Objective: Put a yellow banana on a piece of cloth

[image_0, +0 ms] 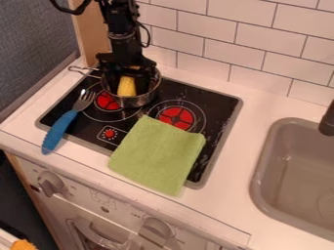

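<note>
The yellow thing (126, 86), which I can't make out well enough to call a banana for certain, is at the metal pot (138, 101), within its rim as I see it, and apart from the cloth. My claw (128, 84) is right down at it, pointing into the pot, with its jaws apart. My arm (121, 29) drops from the top edge, close to upright, with the wrist just above the pot.

The pot is on the black stove top (219, 105), its wire handle out to the upper left. Near it, the green cloth (157, 155) lies flat, partly over the stove and partly on the white counter (225, 205). On the other side a fork (60, 128) with a blue handle lies across the stove's edge. Farther off I see the grey sink (260, 166), its dark tap (327, 123) and the white tiled wall (254, 46)
</note>
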Robot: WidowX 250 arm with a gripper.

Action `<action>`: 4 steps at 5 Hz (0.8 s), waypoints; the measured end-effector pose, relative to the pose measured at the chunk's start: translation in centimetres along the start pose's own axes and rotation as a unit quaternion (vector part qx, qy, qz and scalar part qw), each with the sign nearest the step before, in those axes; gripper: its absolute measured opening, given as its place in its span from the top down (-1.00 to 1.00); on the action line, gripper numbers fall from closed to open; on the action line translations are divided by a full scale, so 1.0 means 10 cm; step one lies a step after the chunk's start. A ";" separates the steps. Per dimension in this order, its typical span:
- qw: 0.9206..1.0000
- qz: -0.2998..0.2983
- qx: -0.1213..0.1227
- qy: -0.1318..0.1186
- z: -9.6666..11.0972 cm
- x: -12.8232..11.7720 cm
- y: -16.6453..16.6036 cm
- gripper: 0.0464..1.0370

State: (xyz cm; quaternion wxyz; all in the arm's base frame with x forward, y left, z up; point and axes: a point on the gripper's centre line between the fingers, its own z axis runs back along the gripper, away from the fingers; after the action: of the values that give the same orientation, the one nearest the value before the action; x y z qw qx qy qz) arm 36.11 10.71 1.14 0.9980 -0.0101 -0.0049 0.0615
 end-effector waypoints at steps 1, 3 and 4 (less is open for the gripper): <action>0.999 -0.014 0.014 -0.033 0.35 0.00 -0.10 -0.18; 0.992 -0.084 0.035 -0.084 0.85 -0.37 -0.55 -0.18; 0.992 -0.117 0.030 -0.041 0.60 -0.64 -0.76 -0.18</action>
State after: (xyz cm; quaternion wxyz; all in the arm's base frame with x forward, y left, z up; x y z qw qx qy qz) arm 30.59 2.48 7.24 0.9972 0.0231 -0.0453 -0.0552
